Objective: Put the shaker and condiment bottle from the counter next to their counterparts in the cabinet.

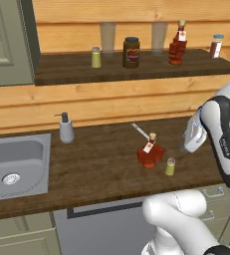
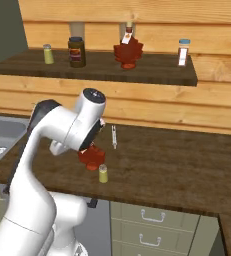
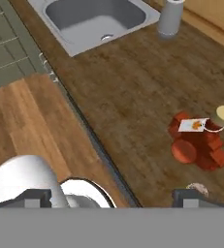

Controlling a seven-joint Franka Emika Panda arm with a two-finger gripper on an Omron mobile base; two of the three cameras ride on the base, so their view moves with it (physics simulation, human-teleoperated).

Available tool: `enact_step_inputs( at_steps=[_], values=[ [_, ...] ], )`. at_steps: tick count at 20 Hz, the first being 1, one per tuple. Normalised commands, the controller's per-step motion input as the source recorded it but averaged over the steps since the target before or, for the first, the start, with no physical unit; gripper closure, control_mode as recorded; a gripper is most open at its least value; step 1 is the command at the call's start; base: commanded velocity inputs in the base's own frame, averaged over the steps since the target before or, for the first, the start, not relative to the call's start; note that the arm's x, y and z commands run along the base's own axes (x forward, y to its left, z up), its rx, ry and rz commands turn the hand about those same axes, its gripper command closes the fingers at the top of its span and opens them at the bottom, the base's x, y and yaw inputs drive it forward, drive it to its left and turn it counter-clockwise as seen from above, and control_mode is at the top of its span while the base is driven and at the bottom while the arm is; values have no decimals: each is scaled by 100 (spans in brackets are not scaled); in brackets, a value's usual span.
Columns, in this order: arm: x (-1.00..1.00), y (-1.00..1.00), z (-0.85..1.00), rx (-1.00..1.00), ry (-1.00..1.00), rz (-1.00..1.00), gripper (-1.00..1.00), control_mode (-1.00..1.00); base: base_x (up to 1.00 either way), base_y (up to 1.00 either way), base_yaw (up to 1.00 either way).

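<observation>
1. My gripper point(image 3: 113, 196) hangs above the table point(image 1: 101, 164) near its front edge, its two dark tips standing wide apart with nothing between them.
2. The condiment bottle point(image 1: 150, 152) stands upright on the table, near the middle of the bare wood right of the sink point(image 1: 14, 167). In the left base view its wide red base rests low and its tan cap rises up, so its long axis is upright.
3. The shaker point(image 1: 170, 167) stands upright just beside the bottle's right, nearer the table's front edge, grey cap up. I cannot tell whether the two touch.
4. A thin pale utensil point(image 1: 139, 130) lies flat just beyond the bottle, toward the far wall.
5. A grey soap dispenser point(image 1: 65, 128) stands at the sink's far right corner, well apart from the bottle; open wood lies between them.
6. The cabinet point(image 1: 136, 69) floor runs above the table at the far wall, its grey-green door point(image 1: 9, 42) at the left.
7. On that floor, from left: the matching shaker point(image 1: 96, 57), a dark jar point(image 1: 131, 52), the matching red bottle point(image 1: 177, 45) upright, and a reddish-brown shaker point(image 1: 216, 46) at the right end.
8. Open floor shows between the matching shaker and the door, and between the jar and the red bottle.
</observation>
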Motion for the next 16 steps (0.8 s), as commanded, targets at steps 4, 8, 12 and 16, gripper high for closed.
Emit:
enact_step_inputs(
  at_steps=[4, 8, 12, 16],
  values=[
    [-14, -80, -39, 23, -18, 32, -100, -100, 0, 0, 0],
    [0, -73, -4, 41, 0, 0, -100, -100, 0, 0, 0],
    [6, -40, -45, 33, 0, 0, -100, -100, 0, 0, 0],
    [0, 0, -6, 0, 0, 0, -100, -100, 0, 0, 0]
  ],
)
